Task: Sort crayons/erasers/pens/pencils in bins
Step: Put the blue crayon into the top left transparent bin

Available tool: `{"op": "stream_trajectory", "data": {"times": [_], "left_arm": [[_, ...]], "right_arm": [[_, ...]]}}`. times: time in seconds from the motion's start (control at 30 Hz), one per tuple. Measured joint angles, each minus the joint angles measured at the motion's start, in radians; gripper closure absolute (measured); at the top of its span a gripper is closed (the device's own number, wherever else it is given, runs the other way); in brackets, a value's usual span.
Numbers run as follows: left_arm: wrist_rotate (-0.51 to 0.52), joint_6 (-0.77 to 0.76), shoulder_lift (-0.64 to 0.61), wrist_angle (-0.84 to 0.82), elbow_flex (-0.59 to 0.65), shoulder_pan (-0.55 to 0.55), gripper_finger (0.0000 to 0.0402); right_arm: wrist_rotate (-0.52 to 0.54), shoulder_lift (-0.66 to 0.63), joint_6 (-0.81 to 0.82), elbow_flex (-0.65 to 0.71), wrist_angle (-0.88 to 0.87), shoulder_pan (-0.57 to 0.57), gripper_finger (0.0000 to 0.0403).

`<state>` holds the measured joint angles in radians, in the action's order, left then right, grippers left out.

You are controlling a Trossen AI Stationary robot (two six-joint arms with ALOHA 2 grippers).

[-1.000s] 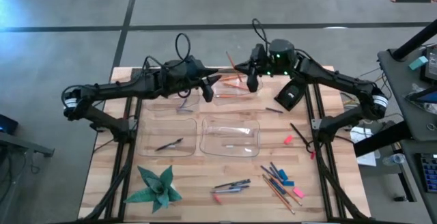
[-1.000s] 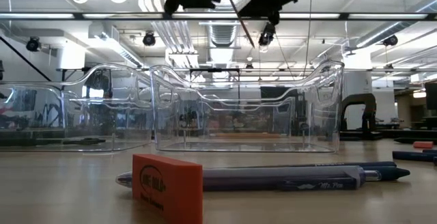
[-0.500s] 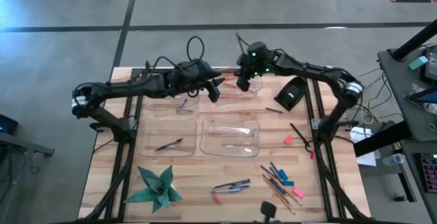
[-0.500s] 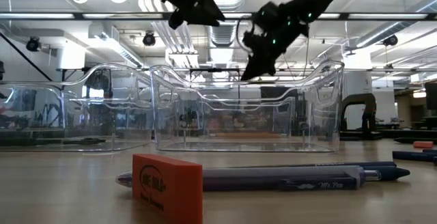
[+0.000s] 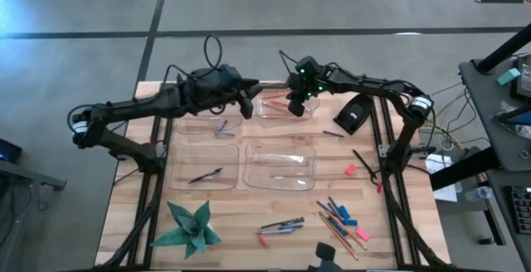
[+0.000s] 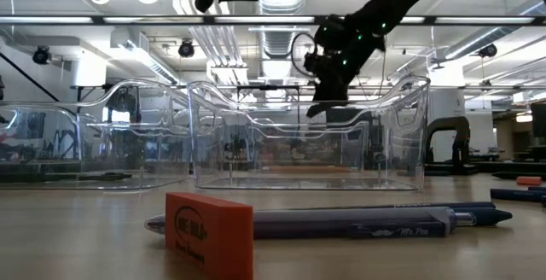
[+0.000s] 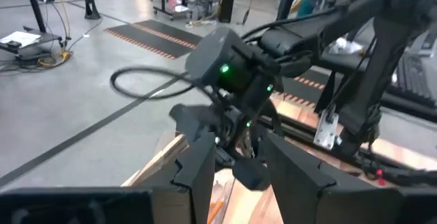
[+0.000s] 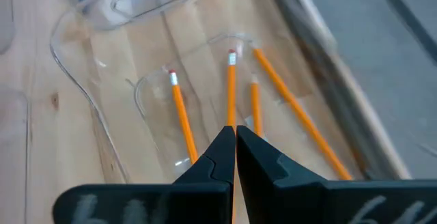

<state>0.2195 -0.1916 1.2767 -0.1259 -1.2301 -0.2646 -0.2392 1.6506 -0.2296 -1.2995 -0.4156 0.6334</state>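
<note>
- Here the right gripper [image 5: 295,106] hangs over the far right bin [image 5: 267,121], its fingers [image 8: 213,157] pinched tight on an orange pencil [image 8: 231,91] that points down into that bin.
- Three more pencils [image 8: 183,119] already lie on the floor of the same bin.
- The left gripper [image 5: 247,109] hovers just beside it, above the far left bin [image 5: 199,129]; its fingers [image 7: 199,176] stand apart with nothing between them.
- A pen [image 5: 205,174] lies in the near left bin [image 5: 189,157].
- Near the table's front edge, pens [image 5: 282,224], a red eraser [image 6: 209,234], blue crayons [image 5: 338,211] and loose pencils [image 5: 338,235] lie unsorted.
- A green leafy plant [image 5: 189,226] sits at the front left.
</note>
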Motion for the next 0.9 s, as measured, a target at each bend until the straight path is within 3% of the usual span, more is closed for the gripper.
{"op": "stream_trajectory", "data": {"times": [0.3, 0.6, 0.9], "left_arm": [[0.001, -0.015, -0.067, -0.08, 0.0, 0.003, 0.0285], [0.024, -0.004, -0.086, -0.103, 0.0, 0.003, 0.0285], [0.024, -0.004, -0.086, -0.121, 0.0, 0.003, 0.0285]], "right_arm": [[0.107, -0.231, 0.083, 0.0, -0.303, 0.0, 0.0384], [0.109, -0.336, 0.203, 0.037, -0.617, 0.0, 0.0288], [0.055, -0.376, 0.103, 0.191, -0.674, 0.0, 0.0222]]}}
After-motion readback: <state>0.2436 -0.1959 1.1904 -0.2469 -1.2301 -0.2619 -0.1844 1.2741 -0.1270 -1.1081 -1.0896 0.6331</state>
